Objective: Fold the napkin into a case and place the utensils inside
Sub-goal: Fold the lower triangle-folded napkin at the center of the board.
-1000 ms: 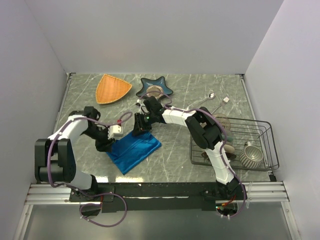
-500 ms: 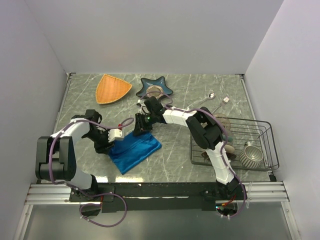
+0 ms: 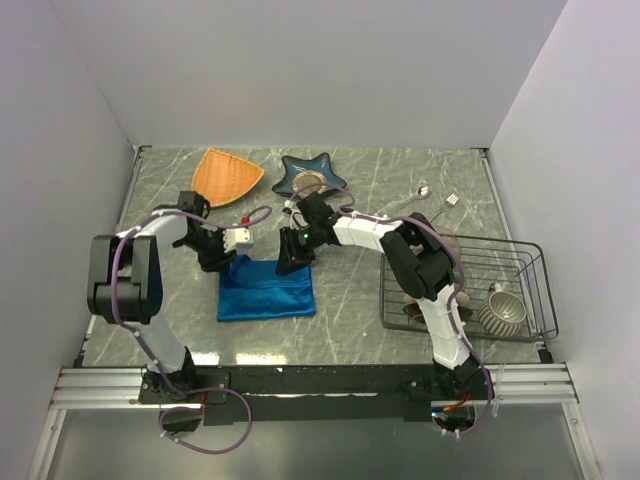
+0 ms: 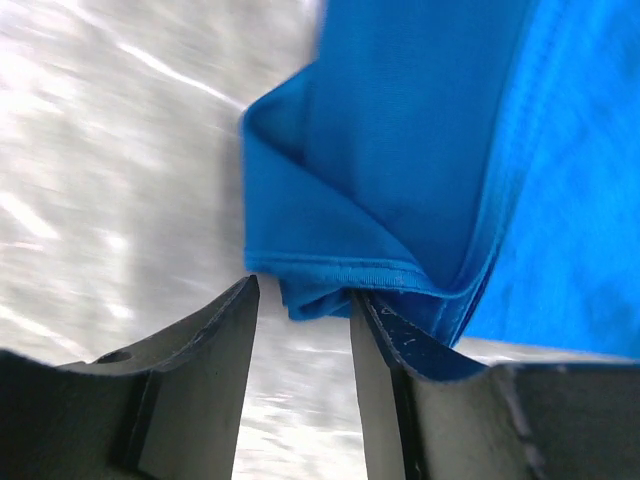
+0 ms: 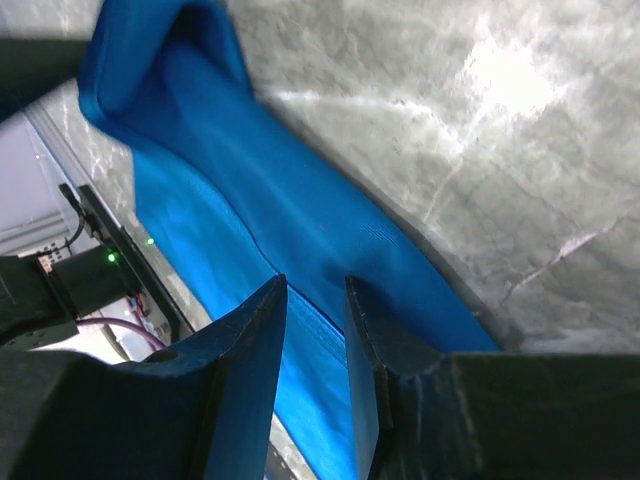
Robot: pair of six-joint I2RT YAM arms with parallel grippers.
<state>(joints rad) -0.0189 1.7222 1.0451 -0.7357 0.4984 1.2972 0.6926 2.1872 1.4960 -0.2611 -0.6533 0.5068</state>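
Overhead, left claw [image 3: 224, 266] and right claw [image 3: 290, 263] at the napkin's [image 3: 265, 293] far corners; close-up, each part open at its hem.

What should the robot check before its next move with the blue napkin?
1. Left gripper pinches a far napkin corner: not ok, it is part open.
2. Right gripper pinches the other far corner: not ok, it is part open.
3. Napkin edges look straight: ok.
4. Napkin is a narrow case: not ok, it is a wide rectangle.
5. Spoon and fork inside: not ok, both lie bare beside the wire rack.
6. Both grippers hold every layer: not ok, both are part open.
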